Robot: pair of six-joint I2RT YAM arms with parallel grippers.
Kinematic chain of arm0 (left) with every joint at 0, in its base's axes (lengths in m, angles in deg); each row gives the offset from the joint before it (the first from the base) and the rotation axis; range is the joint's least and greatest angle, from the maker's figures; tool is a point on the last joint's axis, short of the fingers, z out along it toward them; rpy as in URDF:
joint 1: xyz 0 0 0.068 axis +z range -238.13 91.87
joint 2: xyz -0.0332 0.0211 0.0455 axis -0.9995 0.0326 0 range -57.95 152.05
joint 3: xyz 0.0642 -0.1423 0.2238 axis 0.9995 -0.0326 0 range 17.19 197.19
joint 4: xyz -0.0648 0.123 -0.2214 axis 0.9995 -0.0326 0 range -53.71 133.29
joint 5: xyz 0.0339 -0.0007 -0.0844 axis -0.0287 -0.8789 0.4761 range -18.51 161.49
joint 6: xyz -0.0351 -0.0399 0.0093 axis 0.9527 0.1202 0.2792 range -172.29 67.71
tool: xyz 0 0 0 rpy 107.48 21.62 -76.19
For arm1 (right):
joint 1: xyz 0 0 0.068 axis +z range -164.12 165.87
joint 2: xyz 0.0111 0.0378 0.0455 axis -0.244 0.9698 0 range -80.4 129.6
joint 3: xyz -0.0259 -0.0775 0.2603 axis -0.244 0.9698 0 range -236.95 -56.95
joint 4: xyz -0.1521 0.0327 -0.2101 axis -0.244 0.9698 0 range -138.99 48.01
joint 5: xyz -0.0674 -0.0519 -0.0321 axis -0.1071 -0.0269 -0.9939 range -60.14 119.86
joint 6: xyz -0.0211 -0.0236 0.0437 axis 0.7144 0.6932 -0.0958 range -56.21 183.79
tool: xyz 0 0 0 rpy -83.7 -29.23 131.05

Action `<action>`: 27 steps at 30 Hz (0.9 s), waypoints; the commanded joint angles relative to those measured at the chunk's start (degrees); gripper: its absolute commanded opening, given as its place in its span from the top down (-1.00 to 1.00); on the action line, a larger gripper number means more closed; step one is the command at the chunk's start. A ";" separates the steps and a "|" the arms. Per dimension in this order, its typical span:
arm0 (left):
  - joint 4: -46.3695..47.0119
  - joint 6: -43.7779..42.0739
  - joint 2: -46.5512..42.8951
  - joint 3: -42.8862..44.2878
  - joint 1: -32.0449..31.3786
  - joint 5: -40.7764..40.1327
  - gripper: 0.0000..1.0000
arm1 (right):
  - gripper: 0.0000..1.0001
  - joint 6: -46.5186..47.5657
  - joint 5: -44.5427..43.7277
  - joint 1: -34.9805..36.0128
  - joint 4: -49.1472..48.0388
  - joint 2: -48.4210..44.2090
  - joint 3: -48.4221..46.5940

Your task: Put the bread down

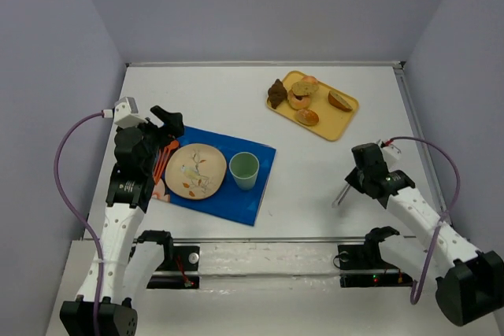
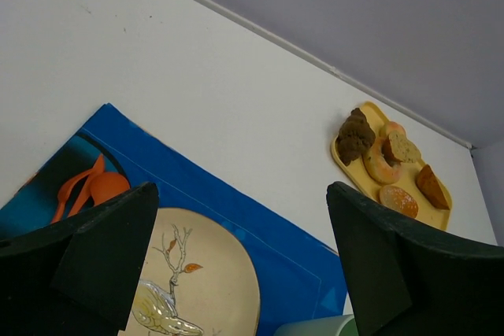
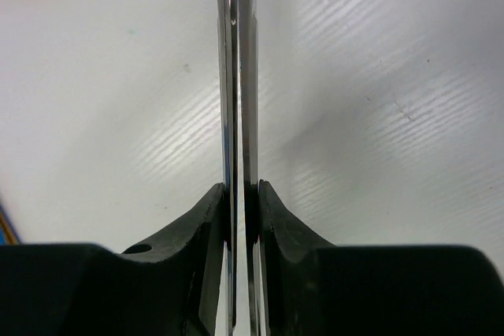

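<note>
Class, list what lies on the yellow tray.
On the yellow tray: the bread, a dark lumpy pastry, a ring-shaped bun, a round slice and a wedge. Whatever lies beneath them is covered.

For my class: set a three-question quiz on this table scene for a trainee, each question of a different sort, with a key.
1. True or false: the bread lies on the yellow tray.
2. Pick one. The fingers of the right gripper are shut on: A an orange spoon; B a thin metal tool; C nothing.
3. Fill in: the plate and the green cup both stand on a blue ____.

Key: 1 true. 2 B. 3 mat.
</note>
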 commanded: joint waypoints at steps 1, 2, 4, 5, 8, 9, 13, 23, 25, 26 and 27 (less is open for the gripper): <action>1.09 -0.50 -1.33 -0.11 -0.14 -0.94 -0.98 | 0.54 5.83 -1.50 -0.22 1.28 -7.93 -3.89; 1.09 -0.24 -1.50 -0.20 -0.14 -0.85 -0.98 | 0.53 7.31 -1.14 -0.22 1.98 -8.54 -5.55; 1.18 -0.15 -1.68 -0.29 -0.14 -0.76 -0.98 | 0.53 9.51 0.26 -0.22 2.34 -9.86 -7.14; 1.18 -0.06 -1.77 -0.38 -0.14 -0.85 -0.98 | 0.53 10.48 0.87 -0.22 2.25 -10.04 -7.93; 1.44 0.55 -1.33 -0.64 -0.14 -1.29 -0.98 | 0.53 15.04 3.77 -0.22 1.46 -9.61 -11.27; 1.36 0.64 -1.15 -0.55 -0.14 -1.29 -0.98 | 0.53 16.28 4.83 -0.22 1.11 -9.17 -12.15; 0.83 0.73 -0.71 -0.20 -0.14 -2.08 -0.98 | 0.53 22.95 10.44 -0.22 -0.82 -6.54 -17.59; 0.74 0.99 -0.36 -0.20 -0.14 -3.49 -0.98 | 0.37 35.89 27.77 -0.22 -0.66 7.78 -27.87; 0.74 0.99 -0.27 -0.20 -0.14 -3.49 -0.98 | 0.35 36.24 27.43 -0.22 1.36 11.30 -30.25; 0.65 0.99 -0.19 -0.20 -0.14 -3.49 -0.98 | 0.32 37.29 27.16 -0.22 1.63 14.27 -31.22; 0.65 1.08 -0.19 -0.20 -0.14 -3.66 -0.98 | 0.24 37.73 26.55 -0.22 1.46 15.43 -32.88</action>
